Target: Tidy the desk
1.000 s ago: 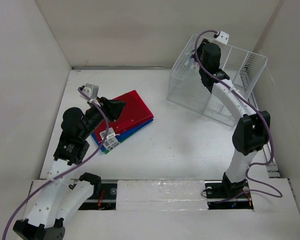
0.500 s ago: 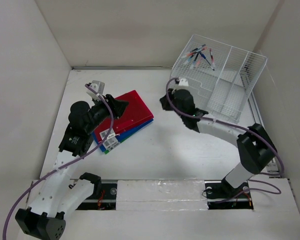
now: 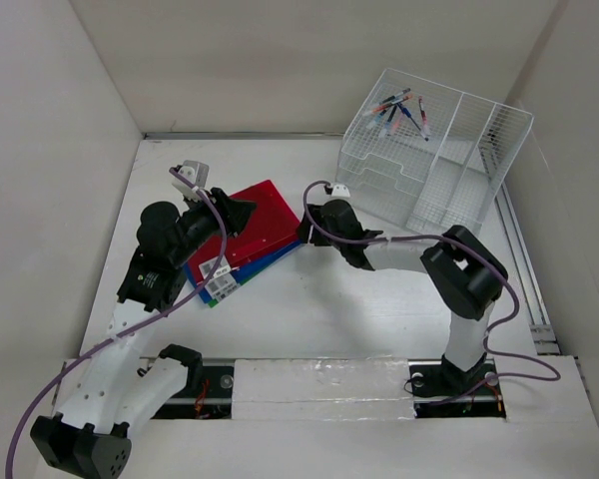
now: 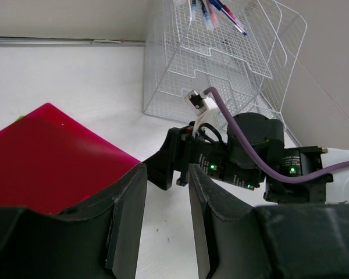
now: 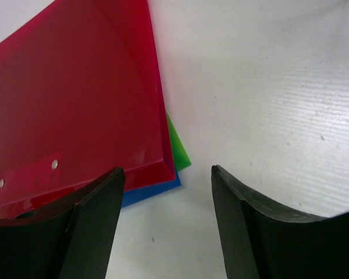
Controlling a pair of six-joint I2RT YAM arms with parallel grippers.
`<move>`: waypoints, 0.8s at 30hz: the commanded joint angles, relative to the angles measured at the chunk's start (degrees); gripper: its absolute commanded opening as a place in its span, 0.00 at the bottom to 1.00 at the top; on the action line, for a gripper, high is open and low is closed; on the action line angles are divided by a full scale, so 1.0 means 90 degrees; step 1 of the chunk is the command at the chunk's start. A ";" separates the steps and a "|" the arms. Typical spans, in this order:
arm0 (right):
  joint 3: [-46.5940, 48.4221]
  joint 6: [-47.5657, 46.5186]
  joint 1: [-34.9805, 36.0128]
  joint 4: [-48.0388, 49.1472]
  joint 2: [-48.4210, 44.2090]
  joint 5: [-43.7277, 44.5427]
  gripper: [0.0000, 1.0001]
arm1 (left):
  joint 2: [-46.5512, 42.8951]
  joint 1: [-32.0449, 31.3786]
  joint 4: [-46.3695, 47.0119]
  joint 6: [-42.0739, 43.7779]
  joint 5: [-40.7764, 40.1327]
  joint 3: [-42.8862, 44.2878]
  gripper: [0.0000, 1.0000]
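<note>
**Lining up on the folder stack**

I am hovering the left gripper [image 3: 238, 214] over the far part of the red folder [image 3: 272, 212]. Its jaws are standing narrowly parted with nothing between them. The folder is lying just below and to the left of its fingers.

Under the red folder, a blue folder [image 5: 152, 193] and a green folder [image 5: 178, 152] are peeking out at the corner. That corner is sitting just ahead of the right gripper [image 5: 166, 174], whose jaws are spread wide and empty, low over the desk [image 3: 349, 299]. The desk is stretching out bare beneath the right tool.

Behind the right gripper, the wire rack [image 3: 449, 190] is already holding pens [image 3: 399, 108].

As I judge it, I am on the folder step. The next move is calling for the right jaws to slide onto the stack's corner and close, probably with the left tool steadying it.
</note>
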 commanded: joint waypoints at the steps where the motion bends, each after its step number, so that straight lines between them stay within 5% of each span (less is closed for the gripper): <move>1: 0.0390 0.0176 -0.0079 0.0507 0.0292 0.0033 0.67 | -0.0052 0.0040 0.0210 0.0061 0.0003 0.0052 0.30; 7: 0.0575 0.0197 -0.0138 0.0791 0.0586 -0.0397 0.68 | -0.0052 0.0040 0.0219 0.0061 0.0003 0.0042 0.30; 16: 0.0556 0.0431 -0.0138 0.0937 0.0840 -0.0836 0.55 | -0.0121 0.0040 0.0219 0.0061 0.0051 0.0052 0.30; 18: 0.0430 0.0489 -0.0196 0.1005 0.0830 -0.0905 0.41 | -0.0101 0.0040 0.0219 0.0051 0.0032 0.0052 0.30; 24: 0.0205 0.0519 -0.0196 0.0977 0.0665 -0.0477 0.25 | -0.0101 0.0040 0.0239 0.0041 0.0061 0.0032 0.30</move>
